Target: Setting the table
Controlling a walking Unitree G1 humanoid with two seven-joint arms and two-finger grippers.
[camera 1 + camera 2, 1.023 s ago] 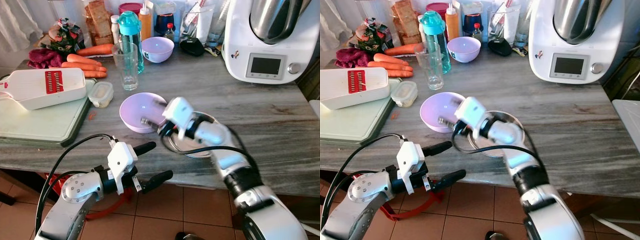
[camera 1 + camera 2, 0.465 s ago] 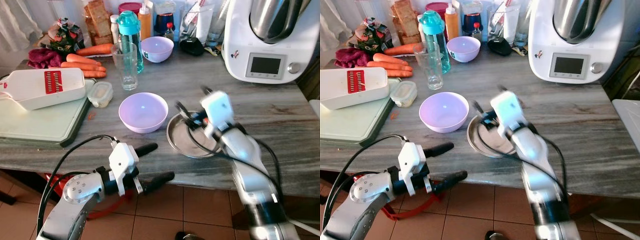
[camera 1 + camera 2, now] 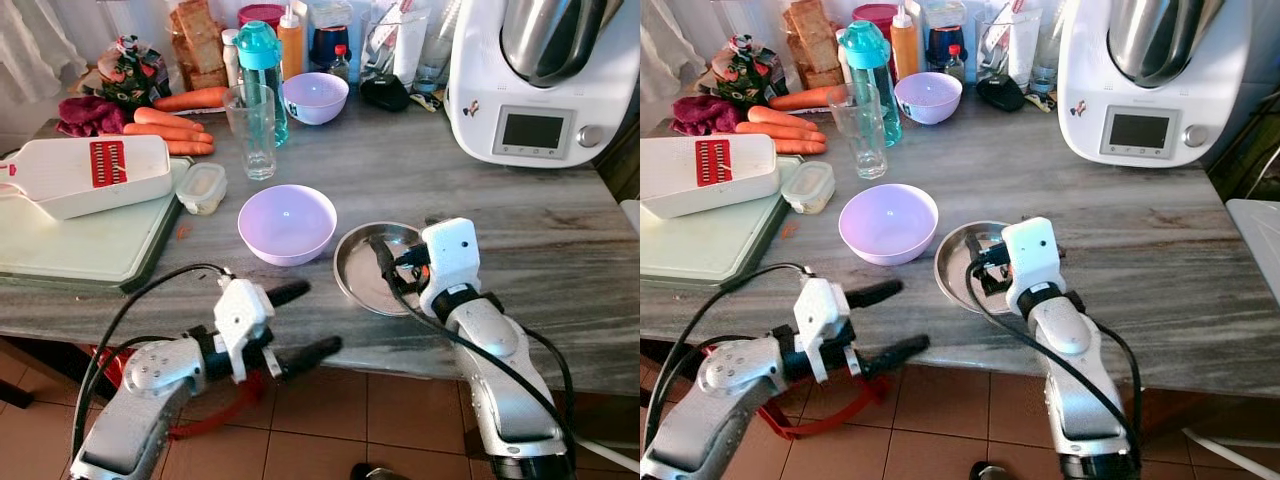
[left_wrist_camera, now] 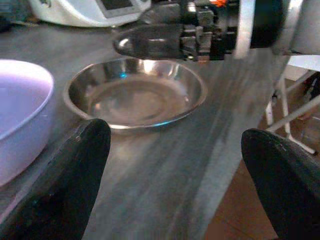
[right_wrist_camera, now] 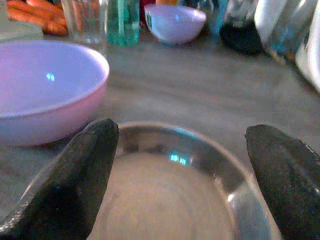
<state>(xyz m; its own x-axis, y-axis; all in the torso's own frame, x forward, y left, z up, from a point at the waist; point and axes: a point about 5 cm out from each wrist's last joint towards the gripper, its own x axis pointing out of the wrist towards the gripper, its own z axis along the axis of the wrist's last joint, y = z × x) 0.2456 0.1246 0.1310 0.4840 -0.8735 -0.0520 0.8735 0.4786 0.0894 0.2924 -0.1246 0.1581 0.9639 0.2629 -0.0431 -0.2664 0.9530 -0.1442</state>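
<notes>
My left end effector [image 3: 300,322] hangs off the near edge of the tabletop [image 3: 560,250], nearer to me than the pink bowl [image 3: 287,223], fingers [image 4: 67,170] spread wide apart, gripping nothing. Through its wrist cam I see the steel plate [image 4: 136,95] lying flat on the tabletop straight ahead, the pink bowl's rim [image 4: 22,110] just beside it.

My right end effector [image 3: 385,262] sits low over the steel plate [image 3: 365,272], on the side away from the pink bowl, pointing past that bowl toward the back of the tabletop. Fingers [image 5: 77,170] are apart, one to each side of the plate's dish in the wrist cam, not clamped on it. I can't tell if a fingertip touches the rim.

The plate is just beside the pink bowl, close but I can't confirm contact. Both are near the tabletop's front edge.

Beyond the pink bowl stands an empty glass [image 3: 251,130], with a teal bottle [image 3: 262,75] just behind it. A small lidded tub [image 3: 203,187] is near the bowl on the cutting board side. The cutting board [image 3: 80,245] carries a white slicer [image 3: 85,175]. Carrots [image 3: 170,125] lie past that. A second pink bowl [image 3: 315,97] sits well behind the first, among jars at the back. A white kitchen machine [image 3: 530,80] stands far back, beyond the plate.
</notes>
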